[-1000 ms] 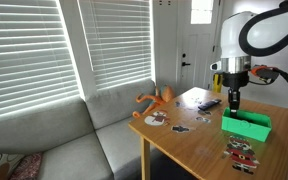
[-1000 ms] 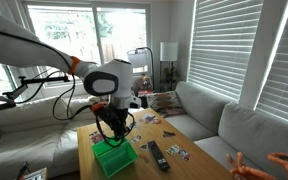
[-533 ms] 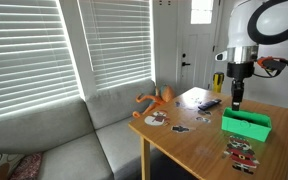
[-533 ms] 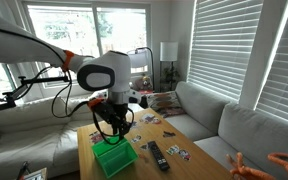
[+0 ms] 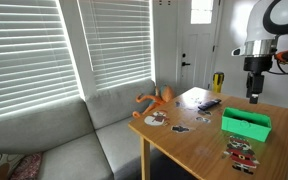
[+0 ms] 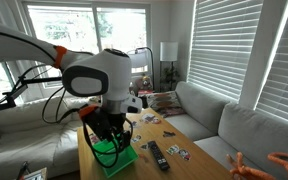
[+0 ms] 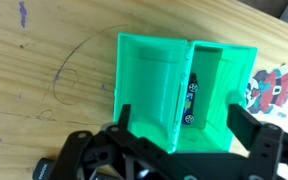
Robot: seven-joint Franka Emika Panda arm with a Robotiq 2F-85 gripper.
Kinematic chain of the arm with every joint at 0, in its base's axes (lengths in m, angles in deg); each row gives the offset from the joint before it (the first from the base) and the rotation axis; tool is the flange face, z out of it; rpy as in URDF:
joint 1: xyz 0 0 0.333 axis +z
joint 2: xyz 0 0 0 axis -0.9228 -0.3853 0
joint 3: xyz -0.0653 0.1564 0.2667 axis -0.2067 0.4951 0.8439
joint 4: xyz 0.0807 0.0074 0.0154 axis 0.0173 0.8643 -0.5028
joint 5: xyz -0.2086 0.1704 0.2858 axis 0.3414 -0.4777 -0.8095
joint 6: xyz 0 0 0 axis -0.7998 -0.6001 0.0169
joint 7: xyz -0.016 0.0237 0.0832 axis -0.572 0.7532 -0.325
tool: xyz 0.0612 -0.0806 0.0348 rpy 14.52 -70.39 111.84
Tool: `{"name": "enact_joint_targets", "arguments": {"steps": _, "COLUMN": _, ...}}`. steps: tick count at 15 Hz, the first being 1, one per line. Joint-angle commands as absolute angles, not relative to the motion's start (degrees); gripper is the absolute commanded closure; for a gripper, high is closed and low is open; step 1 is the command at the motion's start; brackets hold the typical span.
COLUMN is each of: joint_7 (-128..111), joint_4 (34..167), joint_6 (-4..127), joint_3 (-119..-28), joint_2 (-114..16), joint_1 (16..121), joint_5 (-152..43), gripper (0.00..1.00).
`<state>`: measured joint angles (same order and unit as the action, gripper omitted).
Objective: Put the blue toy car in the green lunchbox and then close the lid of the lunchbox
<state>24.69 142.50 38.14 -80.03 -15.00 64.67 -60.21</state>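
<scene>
The gripper (image 7: pixel 184 120) is open and holds nothing. It hangs above the box (image 7: pixel 229 75). The car (image 7: pixel 192 98) lies inside the box, on its side I think, close to the wall next to the lid (image 7: pixel 149 85). The lid is open, beside the box on the table (image 7: pixel 34 60). The lid is not shut yet. The box looks light, so a push on the lid could slide or tip it. If the car sticks up, the lid may not close.

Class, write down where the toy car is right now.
In the wrist view, the toy car lies inside the open green lunchbox, close against the edge shared with the lid.
</scene>
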Motion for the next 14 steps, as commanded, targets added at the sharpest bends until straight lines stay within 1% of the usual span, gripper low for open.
{"name": "enact_joint_targets", "arguments": {"steps": 1, "joint_7": 24.7, "joint_4": 142.6, "joint_6": 38.0, "joint_3": -79.9, "joint_2": -14.9, "joint_1": 64.6, "joint_5": -60.3, "gripper": 0.02}}
{"name": "enact_joint_targets", "arguments": {"steps": 4, "joint_7": 24.7, "joint_4": 142.8, "joint_6": 38.0, "joint_3": -79.8, "joint_2": -14.8, "joint_1": 64.7, "joint_5": -60.4, "gripper": 0.00}}
{"name": "enact_joint_targets", "arguments": {"steps": 9, "joint_7": 41.0, "joint_4": 142.7, "joint_6": 35.4, "joint_3": -86.0, "joint_2": -17.6, "joint_1": 64.7, "joint_5": -73.3, "gripper": 0.00}}
{"name": "enact_joint_targets", "arguments": {"steps": 14, "joint_7": 53.3, "joint_4": 141.1, "joint_6": 27.5, "joint_3": -89.8, "joint_2": -20.1, "joint_1": 61.2, "joint_5": -77.9, "gripper": 0.00}}
